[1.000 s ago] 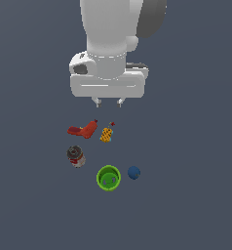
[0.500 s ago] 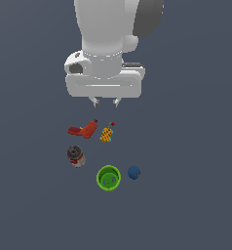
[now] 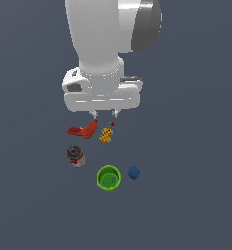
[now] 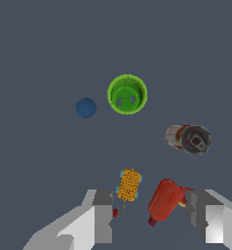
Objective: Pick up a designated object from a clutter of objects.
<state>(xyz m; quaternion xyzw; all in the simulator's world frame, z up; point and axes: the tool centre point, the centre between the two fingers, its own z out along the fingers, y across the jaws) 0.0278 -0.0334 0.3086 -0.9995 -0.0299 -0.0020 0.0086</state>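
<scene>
The bright green cup (image 3: 108,177) stands upright on the grey floor, nearest the camera in the exterior view; it also shows in the wrist view (image 4: 127,94). My gripper (image 3: 104,114) hangs open and empty high above the clutter, over the red drill-like toy (image 3: 84,130) and the small orange-yellow piece (image 3: 106,135), apart from the cup. In the wrist view my gripper (image 4: 152,215) has its two fingers spread, with the red toy (image 4: 165,200) and orange piece (image 4: 129,184) seen between them.
A small blue ball (image 3: 133,172) lies just to the exterior view's right of the cup, also in the wrist view (image 4: 86,108). A dark can with a red-white label (image 3: 76,156) stands to the cup's left, also in the wrist view (image 4: 189,139).
The arm has come lower and slightly to the exterior view's left. The objects have not moved.
</scene>
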